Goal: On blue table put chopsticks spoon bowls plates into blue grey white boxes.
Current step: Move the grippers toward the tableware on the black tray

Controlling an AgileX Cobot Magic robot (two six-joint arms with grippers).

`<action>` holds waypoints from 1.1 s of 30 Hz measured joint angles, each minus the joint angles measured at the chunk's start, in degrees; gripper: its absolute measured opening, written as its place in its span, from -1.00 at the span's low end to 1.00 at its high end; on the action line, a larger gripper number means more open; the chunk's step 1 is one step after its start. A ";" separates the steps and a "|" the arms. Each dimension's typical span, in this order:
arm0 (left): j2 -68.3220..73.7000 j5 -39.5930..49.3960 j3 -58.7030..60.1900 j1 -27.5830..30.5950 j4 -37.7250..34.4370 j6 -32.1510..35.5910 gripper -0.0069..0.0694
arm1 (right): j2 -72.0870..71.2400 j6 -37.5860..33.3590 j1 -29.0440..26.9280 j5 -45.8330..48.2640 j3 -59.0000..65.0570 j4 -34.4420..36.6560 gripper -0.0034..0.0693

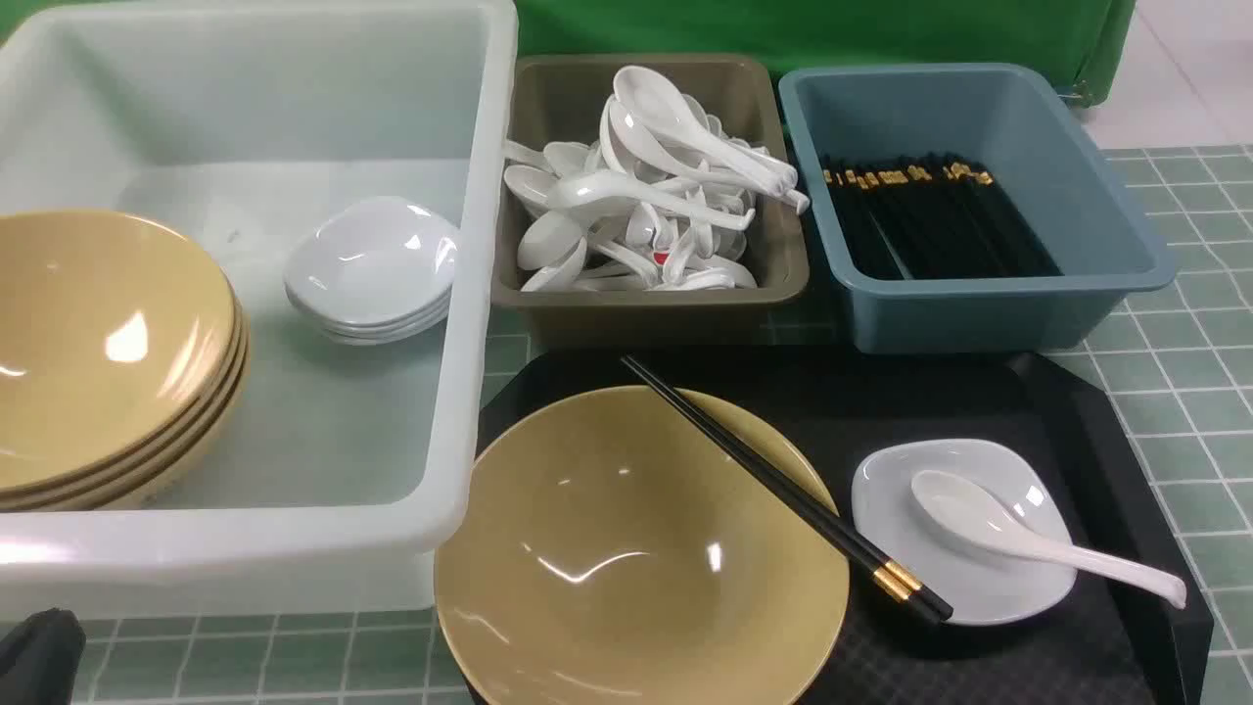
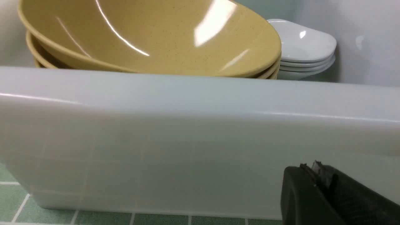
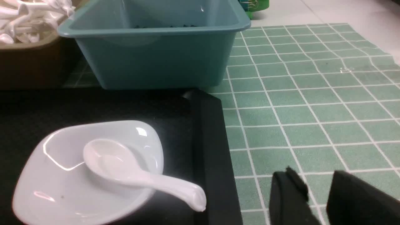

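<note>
Containers: white tub (image 1: 470, 294) holds stacked bowls (image 1: 108, 352), stacked plates (image 1: 372, 264); grey box (image 1: 548, 108) holds spoon heap (image 1: 646, 186); blue box (image 1: 1077, 176) holds chopsticks (image 1: 930, 215). On table (image 1: 1194, 372), black tray (image 1: 1106, 441): lone bowl (image 1: 626, 548) with chopstick pair (image 1: 773, 480) across rim, plate (image 1: 940, 568) carrying spoon (image 1: 1028, 543). Arms: left end effector (image 2: 312, 170) low by tub's outer wall, jaws closed, empty; right end effector (image 3: 315, 184) low over table beside tray edge, jaws partly apart, gripping nothing

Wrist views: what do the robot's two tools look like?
Both are matte black. The left tool shows rounded fingers with a rough grey pad edge; the right tool shows two blunt, wedge-shaped fingers. No cables or markings visible.
</note>
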 joint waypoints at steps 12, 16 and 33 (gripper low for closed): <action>0.00 0.00 0.00 0.00 -0.04 0.00 -0.85 | 0.00 0.00 0.00 0.00 0.00 0.00 -0.25; 0.00 0.00 0.00 0.00 -0.04 0.00 -0.85 | 0.00 0.00 0.00 0.00 0.00 0.00 -0.25; 0.00 0.00 0.00 0.00 -0.04 0.00 -0.85 | 0.00 -2.52 0.00 -0.06 0.00 -1.75 -0.25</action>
